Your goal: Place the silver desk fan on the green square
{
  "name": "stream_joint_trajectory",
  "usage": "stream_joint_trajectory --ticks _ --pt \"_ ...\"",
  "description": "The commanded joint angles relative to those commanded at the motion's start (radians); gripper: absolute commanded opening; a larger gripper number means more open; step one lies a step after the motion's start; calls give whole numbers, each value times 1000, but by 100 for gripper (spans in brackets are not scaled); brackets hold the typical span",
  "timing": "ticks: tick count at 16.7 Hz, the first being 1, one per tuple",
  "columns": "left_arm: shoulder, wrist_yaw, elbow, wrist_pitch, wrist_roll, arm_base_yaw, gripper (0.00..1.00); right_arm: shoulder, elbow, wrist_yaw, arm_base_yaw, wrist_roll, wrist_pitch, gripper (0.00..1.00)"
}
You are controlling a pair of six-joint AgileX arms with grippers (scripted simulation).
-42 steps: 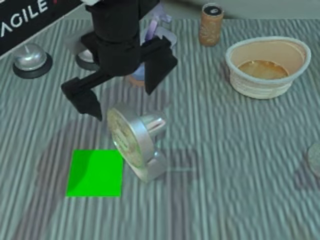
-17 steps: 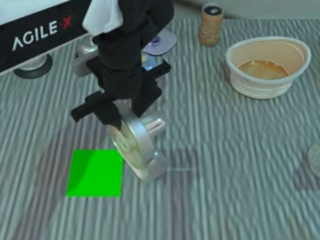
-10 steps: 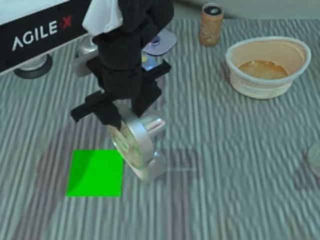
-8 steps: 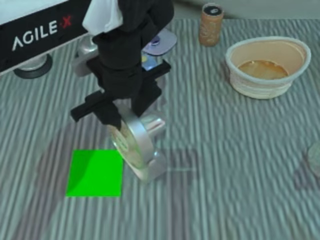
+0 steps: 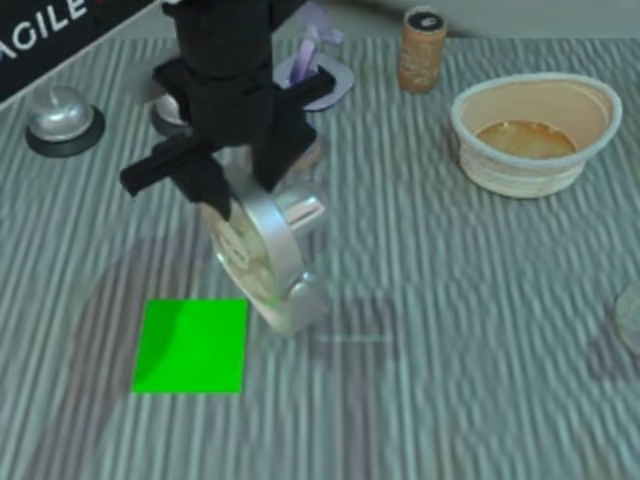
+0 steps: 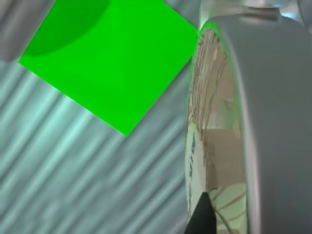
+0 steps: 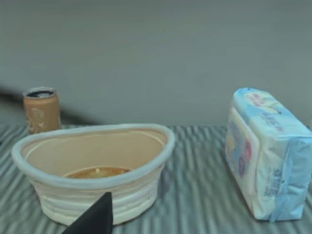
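Left gripper clamped on the fan at the ring's top edge, fingers either side. Fan sits tilted, just right of the green square, not on it. Behind: silver bell at left, bowl and can at right. Right gripper's fingers: cannot tell.

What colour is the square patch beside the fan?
Plain bright green square, partly shaded at one corner; it shows best in the left wrist view, next to the fan.
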Motion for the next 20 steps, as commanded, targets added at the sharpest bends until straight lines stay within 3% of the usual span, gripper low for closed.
stream_joint_trajectory --ticks 5,8,17,20 --pt "-4 0 -2 1 -1 -5 0 0 0 0 0 0 0 100" --pt "-33 2 -48 10 -69 6 0 0 0 0 0 0 0 100" --pt "-275 20 -381 105 -661 97 0 0 0 0 0 0 0 100" --pt "-340 25 -473 131 -784 121 0 0 0 0 0 0 0 100"
